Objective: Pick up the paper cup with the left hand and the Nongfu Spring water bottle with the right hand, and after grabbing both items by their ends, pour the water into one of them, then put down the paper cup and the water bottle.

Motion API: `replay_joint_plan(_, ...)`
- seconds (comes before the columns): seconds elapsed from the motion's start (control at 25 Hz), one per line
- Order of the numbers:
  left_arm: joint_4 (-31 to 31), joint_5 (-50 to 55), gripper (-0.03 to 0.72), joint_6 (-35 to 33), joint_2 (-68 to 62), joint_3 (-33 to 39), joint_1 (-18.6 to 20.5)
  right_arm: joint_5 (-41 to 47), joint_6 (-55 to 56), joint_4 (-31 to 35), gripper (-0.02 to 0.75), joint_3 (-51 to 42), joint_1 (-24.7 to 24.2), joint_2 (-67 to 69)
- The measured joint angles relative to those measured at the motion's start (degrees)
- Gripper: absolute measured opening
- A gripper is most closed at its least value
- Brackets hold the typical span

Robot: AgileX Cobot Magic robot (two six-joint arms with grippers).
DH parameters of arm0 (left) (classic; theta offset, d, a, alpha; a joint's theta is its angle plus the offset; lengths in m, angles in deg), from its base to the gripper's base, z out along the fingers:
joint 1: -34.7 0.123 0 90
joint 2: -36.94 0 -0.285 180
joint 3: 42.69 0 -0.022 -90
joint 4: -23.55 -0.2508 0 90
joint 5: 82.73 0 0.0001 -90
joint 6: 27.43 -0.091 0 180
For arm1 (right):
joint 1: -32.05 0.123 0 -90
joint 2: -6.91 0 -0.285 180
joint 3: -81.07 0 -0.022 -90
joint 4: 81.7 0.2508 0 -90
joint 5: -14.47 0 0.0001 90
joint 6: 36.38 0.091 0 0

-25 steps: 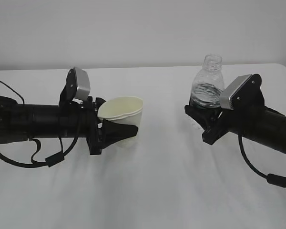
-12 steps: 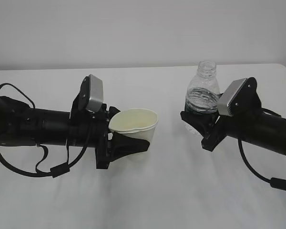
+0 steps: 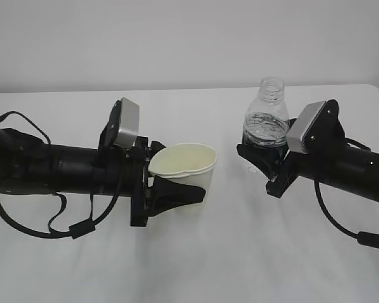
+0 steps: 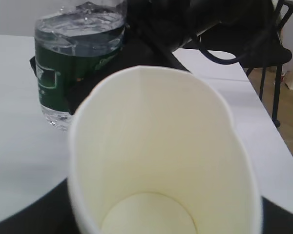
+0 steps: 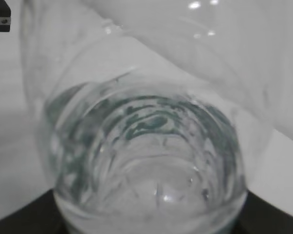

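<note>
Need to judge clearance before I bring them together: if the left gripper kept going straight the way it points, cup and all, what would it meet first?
The left gripper points right, toward the other arm. First in line looks like the water bottle held in the right gripper; bare table lies between them. Depth offset is uncertain.

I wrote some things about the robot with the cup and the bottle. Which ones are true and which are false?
1. The left hand is holding the paper cup. True.
2. The paper cup is full of water. False: the left wrist view shows its bottom dry and empty.
3. The right hand is holding the Nongfu Spring water bottle. True.
4. The bottle has a cap on. False: its neck is open, with no cap.
5. The bottle is tipped over the cup, pouring. False: it stands nearly upright, apart from the cup.
6. There is water inside the bottle. True.
</note>
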Motion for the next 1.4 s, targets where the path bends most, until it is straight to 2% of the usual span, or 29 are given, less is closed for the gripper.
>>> replay_joint_plan(0.24,-0.63,-0.08,0.429,0.0,0.0,0.0,-0.12,0.72,0.0,-2.23,0.412,2.94,0.22,0.0)
replay_joint_plan(0.56,-1.01,-0.13,0.429,0.0,0.0,0.0,-1.16,2.61,-2.65,-2.46,0.412,5.59,3.65,0.0)
replay_joint_plan(0.84,-1.13,-0.13,0.429,0.0,0.0,0.0,-1.16,3.8,-7.94,-2.71,0.412,6.47,5.21,0.0)
replay_joint_plan(1.4,-3.98,-0.13,0.429,0.0,0.0,0.0,-1.16,3.91,-18.56,-1.93,0.412,6.62,5.28,0.0)
